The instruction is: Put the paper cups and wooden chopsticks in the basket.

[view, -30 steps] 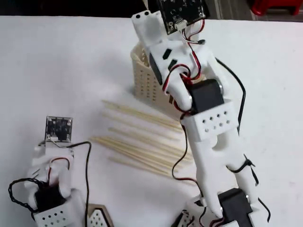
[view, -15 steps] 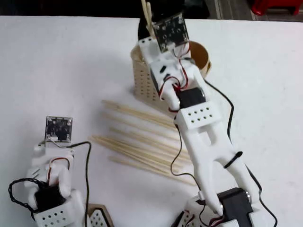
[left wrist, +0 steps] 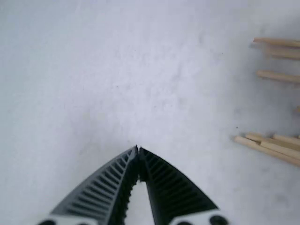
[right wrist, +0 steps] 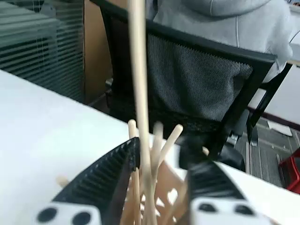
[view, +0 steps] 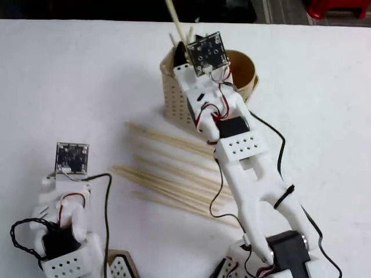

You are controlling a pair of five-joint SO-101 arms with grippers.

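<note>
Wooden chopstick (right wrist: pixel 138 70), long and pale, standing upright in cream perforated basket (view: pixel 177 101) within wide-spread right tool (right wrist: pixel 168 157); other pale chopsticks (view: pixel 168 179) lying on white bench (view: pixel 69 75); left tool (left wrist: pixel 138 149) pinched closed, empty.

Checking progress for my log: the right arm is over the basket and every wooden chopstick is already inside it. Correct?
Not every one: the high view shows many wooden chopsticks lying on the table beside the basket. The right arm is over the basket.
</note>
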